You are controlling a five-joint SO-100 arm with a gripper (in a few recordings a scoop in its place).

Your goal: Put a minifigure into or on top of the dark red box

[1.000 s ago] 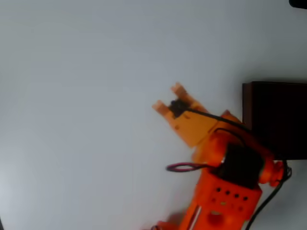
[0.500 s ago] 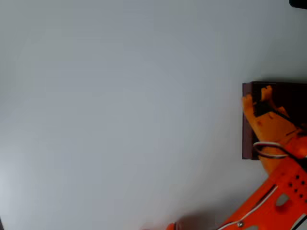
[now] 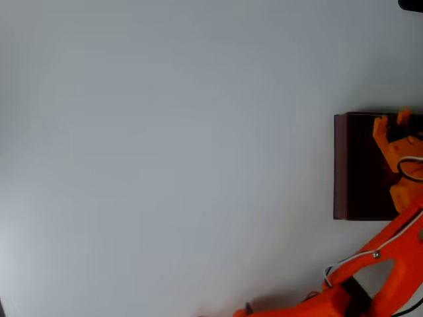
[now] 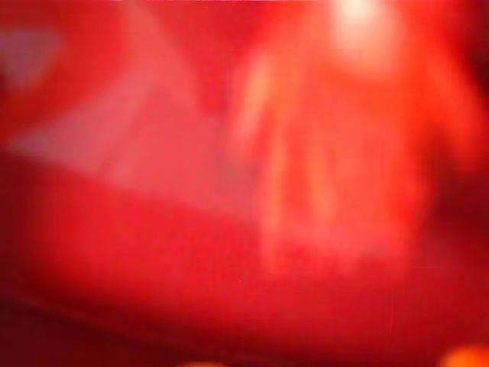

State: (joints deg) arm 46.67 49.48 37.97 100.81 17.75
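Here, in the overhead view, the orange gripper (image 3: 392,123) is over the right part of the dark red box (image 3: 341,165), which stands at the right edge of the pale grey table (image 3: 165,158). Its two orange prongs are the camera mount with the dark wrist camera between them, but I cannot tell if the fingertips pinch anything, and the minifigure cannot be made out. The wrist view is a red blur without clear shapes.
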